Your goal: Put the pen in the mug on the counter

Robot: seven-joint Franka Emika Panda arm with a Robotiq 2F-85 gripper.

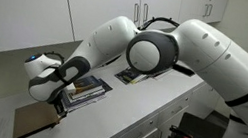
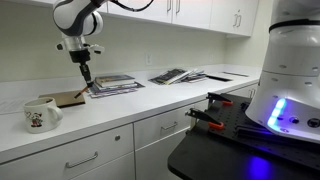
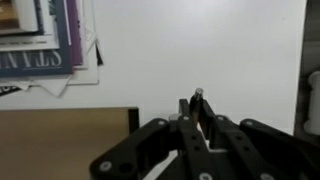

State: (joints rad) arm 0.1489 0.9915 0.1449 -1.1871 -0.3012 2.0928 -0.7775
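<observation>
My gripper [image 2: 85,66] is shut on the thin dark pen [image 2: 88,76] and holds it at a slant above the white counter [image 2: 150,102], by the front right corner of a brown board [image 2: 68,98]. In the wrist view the pen's tip [image 3: 198,96] sticks out between the closed fingers [image 3: 194,112]. The white mug [image 2: 40,114] with a red print stands on the counter, nearer the front edge and to the side of the gripper. In an exterior view the gripper [image 1: 59,107] hangs beside the books, and the mug is in view there.
A stack of books and magazines [image 2: 115,84] lies right beside the gripper, and it also shows in the wrist view [image 3: 40,40]. More magazines [image 2: 180,75] lie further along the counter. Red-handled clamps [image 2: 205,118] lie on a black table below the counter. White cabinets hang above.
</observation>
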